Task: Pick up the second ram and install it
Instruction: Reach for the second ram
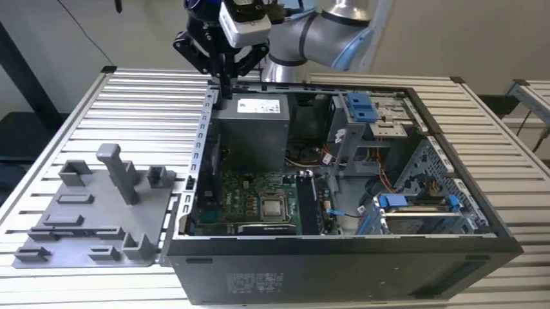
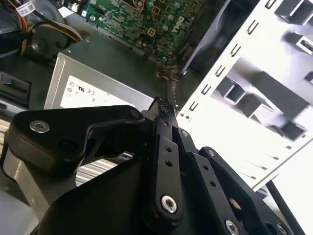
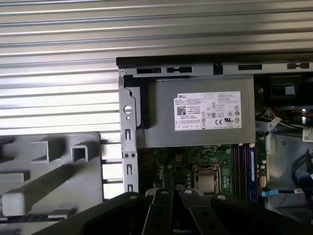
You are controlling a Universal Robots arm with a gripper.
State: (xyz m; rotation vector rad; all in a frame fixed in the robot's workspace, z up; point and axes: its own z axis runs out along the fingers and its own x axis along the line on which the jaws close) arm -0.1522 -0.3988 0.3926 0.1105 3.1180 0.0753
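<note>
A slatted metal worktop (image 1: 129, 96) carries an open computer case (image 1: 344, 273), with the grey power supply (image 1: 254, 138) set in one corner. The gripper (image 1: 225, 92) hangs just above the power supply's outer edge, clenched — tips pressed together, with nothing I can make out between them. The second ram I cannot place with any certainty. Dark strips stand in the slots (image 3: 243, 166) on the green board just beyond the power supply. As I judge it, a straight descent could knock the tips against the power supply or the case wall beside it. A white label (image 3: 208, 111) on the power supply bears small print and marks — left unread.
</note>
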